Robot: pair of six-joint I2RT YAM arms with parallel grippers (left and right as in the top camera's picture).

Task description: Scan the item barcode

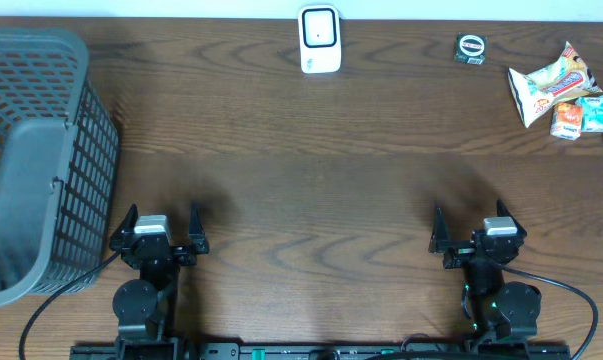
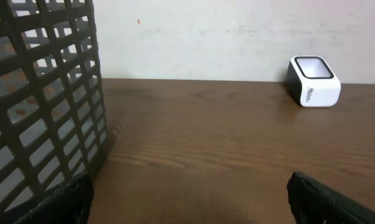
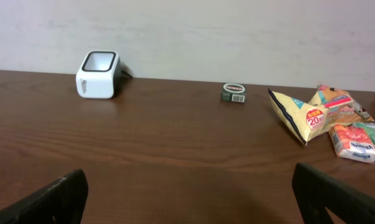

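The left wrist view caught the one grey mesh basket (image 2: pixel 44 112) and the right wrist view did not, showing instead one small tin (image 3: pixel 234 92) and at least three snack packets (image 3: pixel 299 115) far right, the single white scanner (image 1: pixel 320 38) standing mid-back, while the left gripper (image 1: pixel 163 212) and right gripper (image 1: pixel 469 212) stood spread wide, empty.

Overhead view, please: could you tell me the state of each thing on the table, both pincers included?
Left pincer: open, holding nothing.
Right pincer: open, holding nothing.
Barcode scanner: upright at the far edge, untouched.
Mesh basket: upright, nothing seen inside.
Snack bag: lying on the table, untouched.
Small packets: lying beside the snack bag.
Small dark box: resting flat, apart from the rest.
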